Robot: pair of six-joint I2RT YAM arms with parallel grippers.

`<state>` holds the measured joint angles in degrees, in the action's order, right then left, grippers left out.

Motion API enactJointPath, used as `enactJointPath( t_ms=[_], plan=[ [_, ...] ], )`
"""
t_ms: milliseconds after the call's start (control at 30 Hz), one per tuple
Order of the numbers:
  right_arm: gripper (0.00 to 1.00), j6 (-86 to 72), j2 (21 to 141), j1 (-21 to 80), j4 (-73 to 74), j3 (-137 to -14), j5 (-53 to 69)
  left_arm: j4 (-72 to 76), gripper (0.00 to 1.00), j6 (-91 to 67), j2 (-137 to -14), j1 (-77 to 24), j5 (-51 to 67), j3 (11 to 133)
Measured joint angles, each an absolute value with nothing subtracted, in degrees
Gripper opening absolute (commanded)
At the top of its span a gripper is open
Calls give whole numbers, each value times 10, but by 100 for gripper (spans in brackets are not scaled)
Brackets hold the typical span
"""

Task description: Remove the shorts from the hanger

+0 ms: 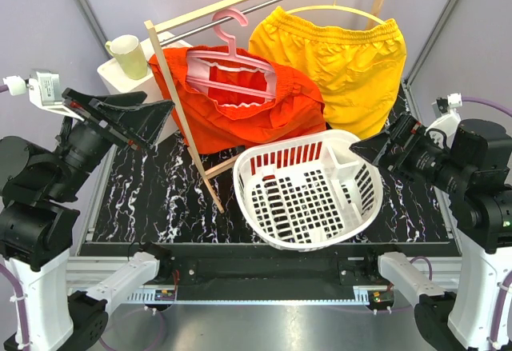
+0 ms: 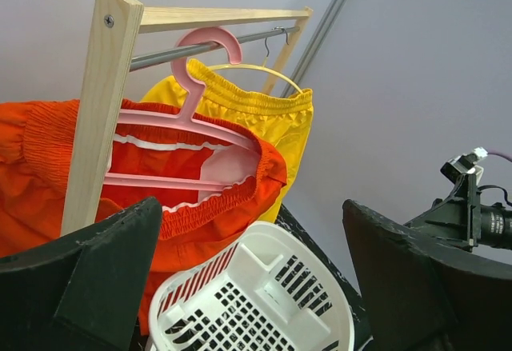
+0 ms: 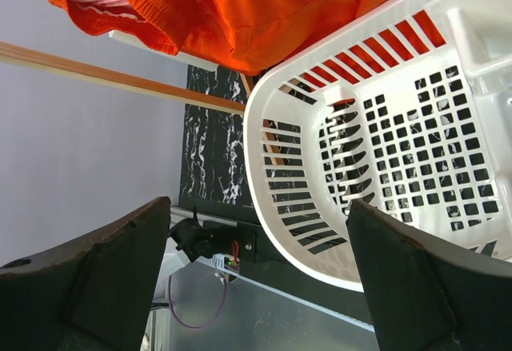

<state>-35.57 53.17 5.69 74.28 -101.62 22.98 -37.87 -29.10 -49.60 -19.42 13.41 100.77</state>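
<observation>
The right gripper stands with its jaws wide apart and nothing between them; its two dark fingers fill the lower corners. A white slotted basket occupies the right side, resting on the black marbled table. The orange-red shorts hang across the top edge, their lower fabric passing behind the basket's upper rim. A wooden bar runs from the left edge towards the basket. A grey wall lies at left.
</observation>
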Motion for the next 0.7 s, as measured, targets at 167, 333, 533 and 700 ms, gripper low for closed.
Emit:
enactJointPath(
  t_ms=[167, 333, 533, 700],
  plan=[
    [100, -336, 548, 57, 759, -1017, 226, -381, 99, -304, -496, -194, 135, 1007],
    [100, -324, 570, 57, 741, -1007, 249, -394, 99, -316, -501, -194, 146, 1007],
    [100, -321, 597, 57, 689, -989, 311, -417, 99, -353, -513, -194, 136, 1006],
    [100, -315, 653, 67, 636, -1010, 363, -425, 99, -356, -515, -194, 156, 1007]
  ],
)
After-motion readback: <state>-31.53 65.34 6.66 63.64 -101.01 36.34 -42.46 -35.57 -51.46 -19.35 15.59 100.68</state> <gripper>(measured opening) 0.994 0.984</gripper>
